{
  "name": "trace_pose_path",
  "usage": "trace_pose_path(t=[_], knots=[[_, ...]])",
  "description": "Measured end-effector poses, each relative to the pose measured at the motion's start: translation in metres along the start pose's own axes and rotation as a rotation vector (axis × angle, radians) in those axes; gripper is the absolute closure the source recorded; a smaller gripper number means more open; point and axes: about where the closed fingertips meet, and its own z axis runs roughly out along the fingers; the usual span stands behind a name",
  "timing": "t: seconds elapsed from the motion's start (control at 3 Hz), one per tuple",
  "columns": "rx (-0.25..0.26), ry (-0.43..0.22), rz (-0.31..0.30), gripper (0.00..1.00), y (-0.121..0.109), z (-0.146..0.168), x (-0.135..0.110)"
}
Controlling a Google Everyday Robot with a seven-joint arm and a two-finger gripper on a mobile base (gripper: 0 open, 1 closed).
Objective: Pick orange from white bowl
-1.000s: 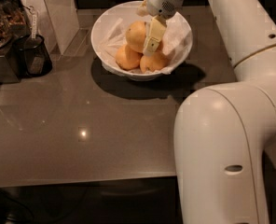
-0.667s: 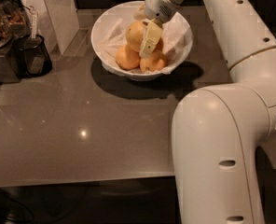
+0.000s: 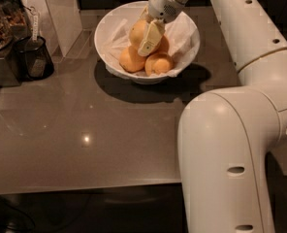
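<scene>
No text, label, brand or number could be read on anything. The gripper [image 3: 144,41] was inside the white bowl [image 3: 101,42], against the orange [image 3: 136,30].

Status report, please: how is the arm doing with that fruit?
Gripper down in wide white lined bowl, against large pale yellowish-orange fruit. Grip unconfirmed. Smaller deep-orange fruits crowd close beside it.

Dim warm light; gripper [image 3: 146,41] in the white bowl [image 3: 103,27] lit brightest, glare dot on the table [image 3: 134,144]

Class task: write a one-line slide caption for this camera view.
The gripper reaches into the white bowl at the orange, above smaller fruits, on a dark countertop.
</scene>
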Motion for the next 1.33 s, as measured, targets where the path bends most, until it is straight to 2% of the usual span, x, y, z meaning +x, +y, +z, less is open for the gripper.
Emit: trace_pose_path(t=[0.67,1.0,1.33], knots=[[0.0,0.0,0.0,0.87,0.0,0.0,0.0],[0.0,0.0,0.0,1.0,0.0,-0.0001,-0.0001],[0.0,0.0,0.0,1.0,0.0001,-0.0023,-0.0016]])
